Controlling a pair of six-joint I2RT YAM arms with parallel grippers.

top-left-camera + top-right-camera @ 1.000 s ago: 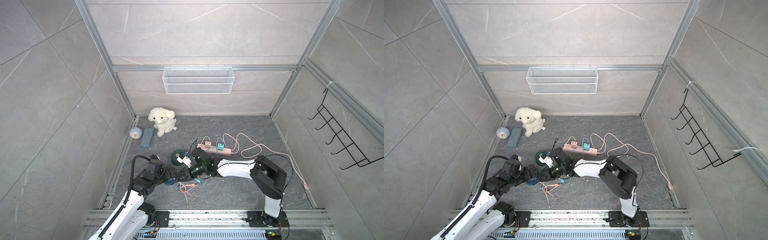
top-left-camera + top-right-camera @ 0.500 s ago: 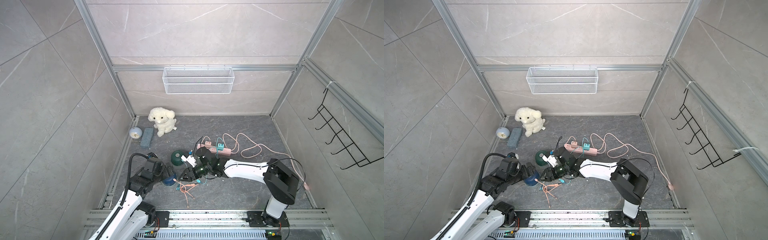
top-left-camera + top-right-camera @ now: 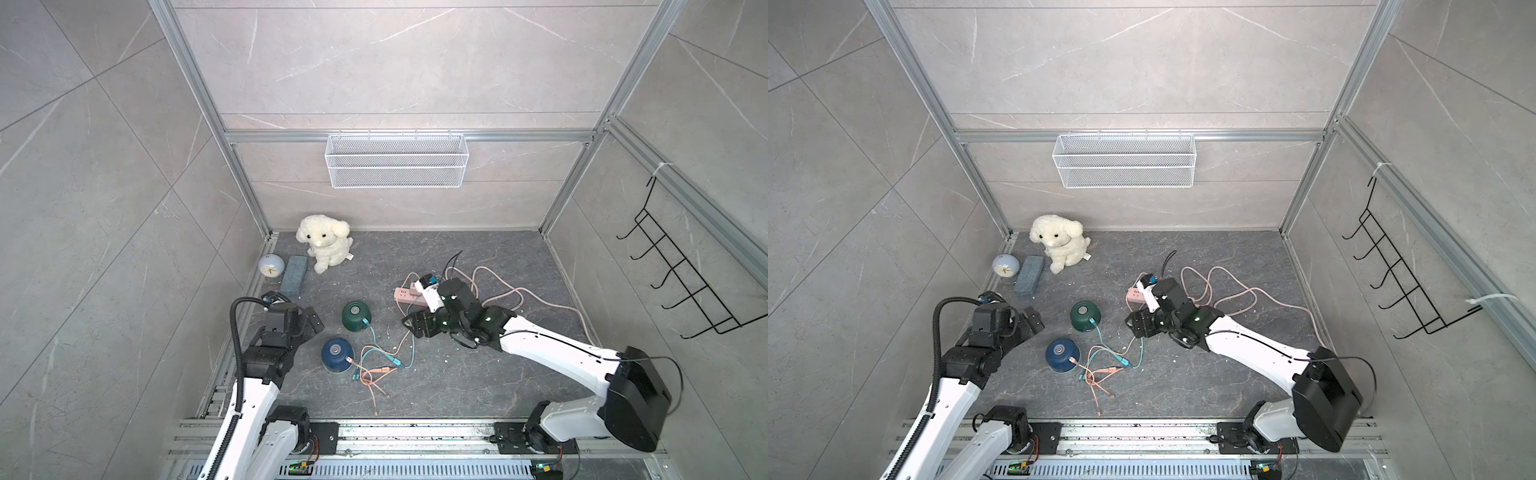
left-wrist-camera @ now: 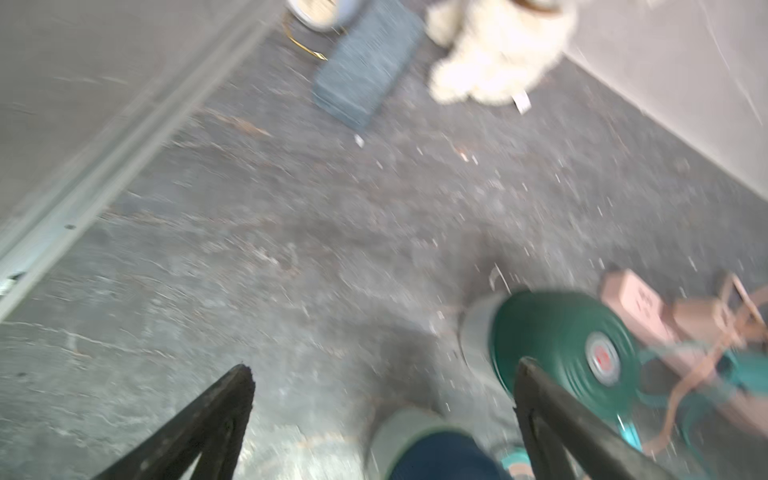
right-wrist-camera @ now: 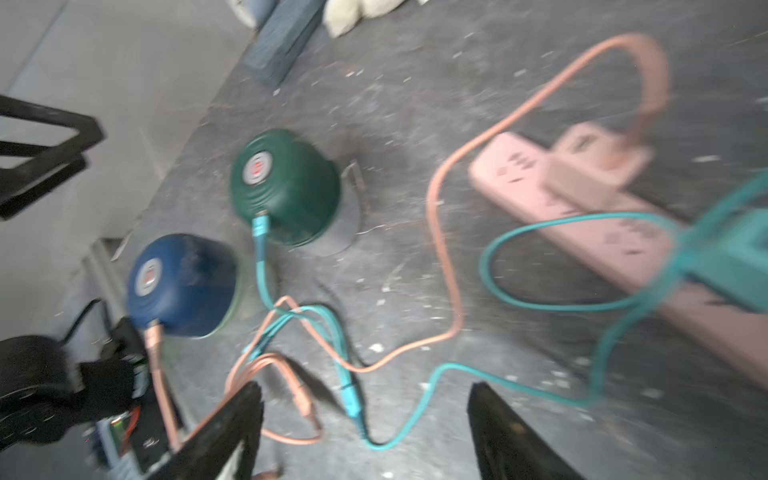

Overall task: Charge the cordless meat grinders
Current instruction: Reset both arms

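Though neither is held, blue grinder just beside wide-spread left gripper, green grinder near right gripper, jaws parted, empty.

A lab test cell: stone-look wall panels, aluminium framing, rail-mounted robot arms.

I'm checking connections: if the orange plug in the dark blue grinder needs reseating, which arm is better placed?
Left. Its open end effector is right beside the blue grinder. The right end effector, also open, sits farther off near the pink power strip.
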